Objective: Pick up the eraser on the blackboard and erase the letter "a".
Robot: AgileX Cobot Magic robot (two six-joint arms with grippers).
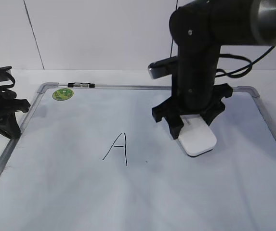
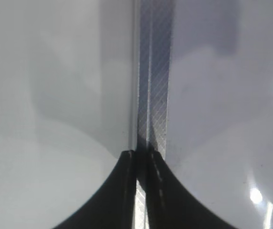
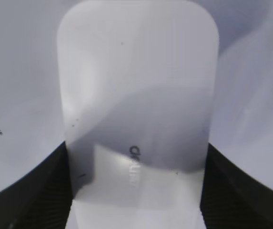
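The white eraser (image 1: 198,140) lies on the whiteboard (image 1: 56,187), right of centre. My right gripper (image 1: 191,121) reaches down over it, one black finger against each long side, and is shut on it. The right wrist view shows the eraser (image 3: 136,90) with grey lettering between the two fingers (image 3: 136,191), its underside down on the board. A capital "A" (image 1: 120,149) is drawn mid-board. No lowercase "a" shows in any view. My left gripper (image 1: 10,113) rests at the board's left edge, shut and empty (image 2: 141,155).
A round green sticker (image 1: 62,94) sits at the board's far left corner, and a small black-and-silver clip (image 1: 81,85) is on the far frame. The grey metal frame (image 2: 153,71) runs straight under the left gripper. A tiny black speck (image 1: 146,161) lies right of the "A".
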